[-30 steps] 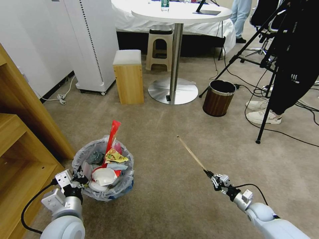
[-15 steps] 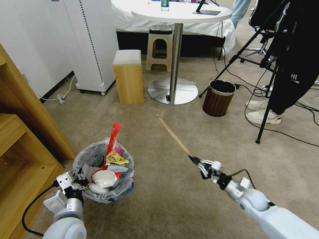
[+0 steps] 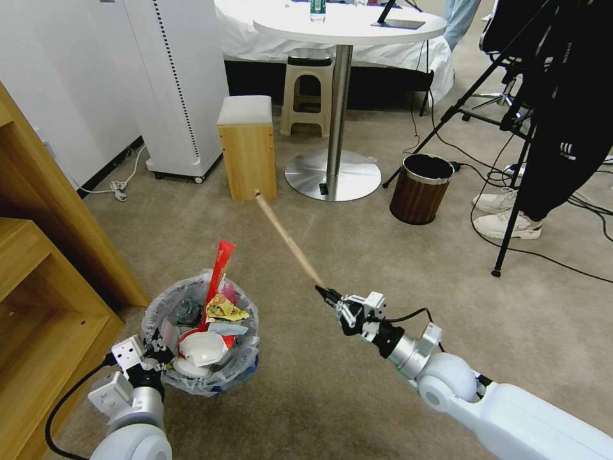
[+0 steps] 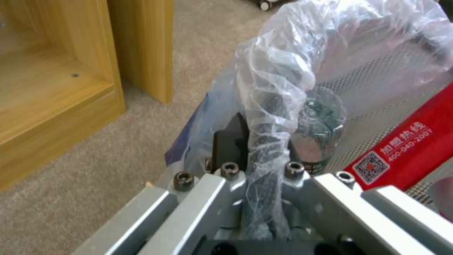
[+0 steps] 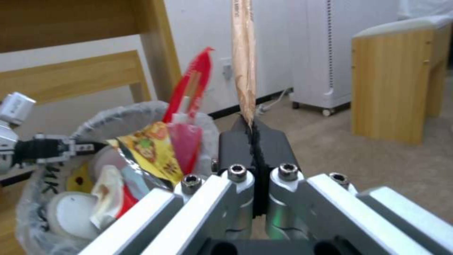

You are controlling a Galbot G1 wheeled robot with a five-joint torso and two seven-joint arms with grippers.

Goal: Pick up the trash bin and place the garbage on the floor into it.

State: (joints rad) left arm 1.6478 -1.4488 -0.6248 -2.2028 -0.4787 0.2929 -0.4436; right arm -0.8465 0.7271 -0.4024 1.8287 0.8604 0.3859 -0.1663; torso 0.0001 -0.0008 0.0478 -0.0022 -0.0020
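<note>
The right gripper pinches a slim wooden stick above the short-pile beige floor, right of the round, litter-filled trash bin. The left gripper clamps its crinkly bag-lined near-left rim.

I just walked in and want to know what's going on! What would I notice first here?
Probably the long stick sticking up from the right gripper, whose fingers pinch its end, just right of the bin. Next, the bin full of litter, a red wrapper poking out, with the left gripper clamped on its bagged rim.
</note>
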